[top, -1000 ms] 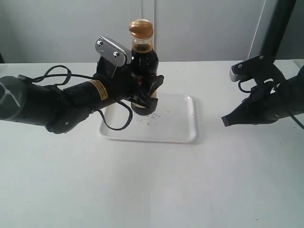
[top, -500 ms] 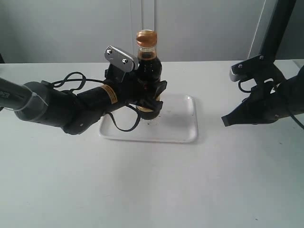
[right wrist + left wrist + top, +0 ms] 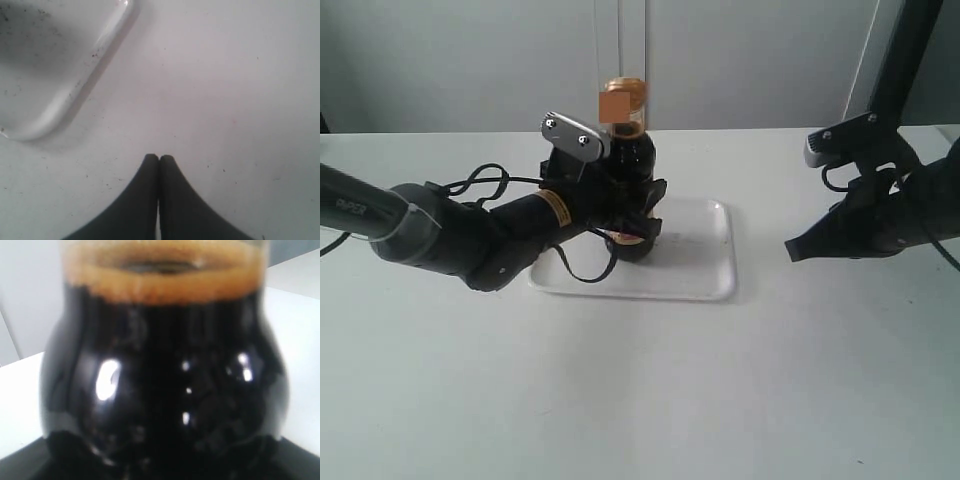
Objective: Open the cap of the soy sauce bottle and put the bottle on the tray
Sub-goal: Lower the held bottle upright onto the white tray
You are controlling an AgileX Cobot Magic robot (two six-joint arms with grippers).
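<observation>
The soy sauce bottle (image 3: 630, 160) stands upright over the middle of the white tray (image 3: 695, 275), its dark body filling the left wrist view (image 3: 165, 385). My left gripper (image 3: 635, 215) is shut on the bottle's lower body. The golden-orange cap (image 3: 622, 102) sits on the neck and looks blurred. Whether the base touches the tray is hidden by the gripper. My right gripper (image 3: 792, 250) hovers over the table right of the tray, fingertips (image 3: 151, 161) pressed together with nothing between them.
The tray's rounded corner (image 3: 30, 131) shows in the right wrist view, with bare table beyond it. A dark post (image 3: 900, 60) rises behind the right arm. A black cable (image 3: 470, 185) loops along the left arm.
The left gripper has lowered the bottle toward the tray and shifted slightly; the cap now sits lower in view. The right arm has not moved.
</observation>
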